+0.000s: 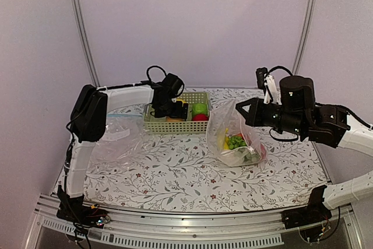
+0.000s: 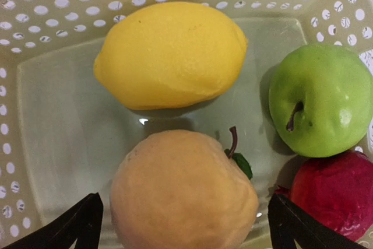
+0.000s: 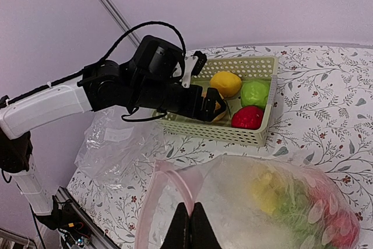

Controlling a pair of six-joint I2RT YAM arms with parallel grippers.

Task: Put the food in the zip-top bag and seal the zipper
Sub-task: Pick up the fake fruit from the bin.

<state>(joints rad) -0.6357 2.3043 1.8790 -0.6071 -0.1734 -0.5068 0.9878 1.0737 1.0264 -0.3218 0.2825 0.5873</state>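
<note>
The clear zip-top bag (image 1: 236,138) stands right of centre, holding a yellow banana, green grapes and a red piece. My right gripper (image 3: 190,225) is shut on its pink zipper strip (image 3: 175,179) and holds the mouth up and open; it also shows in the top view (image 1: 242,109). My left gripper (image 2: 186,231) is open inside the pale green basket (image 1: 175,125), one finger on each side of the orange peach (image 2: 183,193), with small gaps. A lemon (image 2: 169,53), a green fruit (image 2: 320,100) and a red pomegranate (image 2: 335,193) also lie in the basket.
A second clear bag (image 1: 116,135) lies flat at the left, beside the basket and under my left arm. The basket's perforated walls (image 2: 35,86) close in on the left gripper. The floral tablecloth (image 1: 175,173) covers the table; walls stand close behind.
</note>
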